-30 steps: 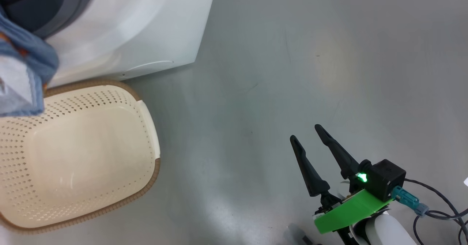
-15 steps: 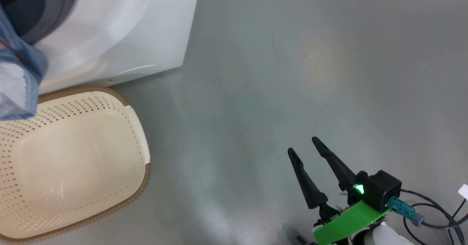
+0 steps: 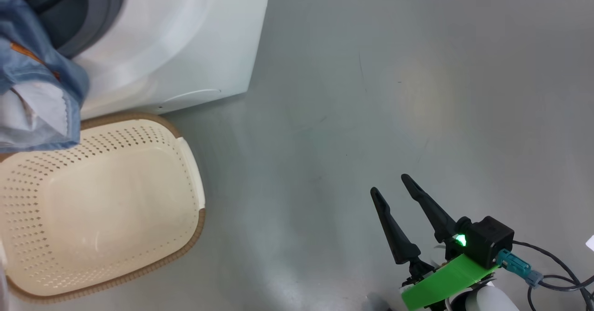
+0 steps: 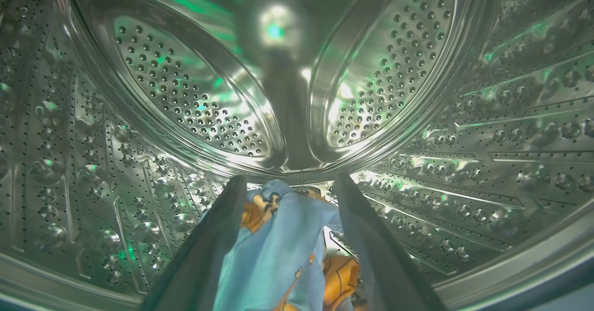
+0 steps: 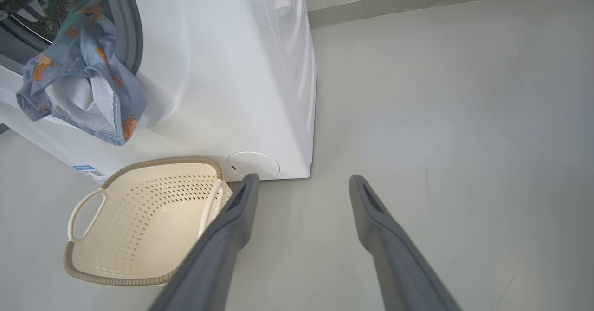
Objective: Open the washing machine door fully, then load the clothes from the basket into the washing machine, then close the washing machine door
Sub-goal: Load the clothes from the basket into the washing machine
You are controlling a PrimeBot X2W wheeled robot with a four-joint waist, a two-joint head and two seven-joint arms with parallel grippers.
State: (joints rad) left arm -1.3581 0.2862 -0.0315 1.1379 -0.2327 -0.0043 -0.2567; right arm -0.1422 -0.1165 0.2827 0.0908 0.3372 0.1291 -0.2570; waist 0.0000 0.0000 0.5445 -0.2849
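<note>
Grey, smooth floor (image 3: 371, 93) spreads across my head view. The cream basket (image 3: 185, 236) sits just beside the white washing machine (image 3: 195, 37), and the right gripper (image 3: 389, 184) has its fingers apart. From the left wrist, I see the left gripper (image 4: 290, 181) inside the steel drum (image 4: 162, 93), fingers spread, with a light blue garment (image 4: 278, 250) bunched between them. From the right wrist, I see the garment drooping over the grey gasket (image 5: 125, 28).

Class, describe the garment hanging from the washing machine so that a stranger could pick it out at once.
Find the white washing machine, then the grey gasket round its opening. Draped over the lower edge, above the cream basket, hangs the garment: light blue with orange prints and a pale lining, soft and patterned where its neighbours are hard and plain.
</note>
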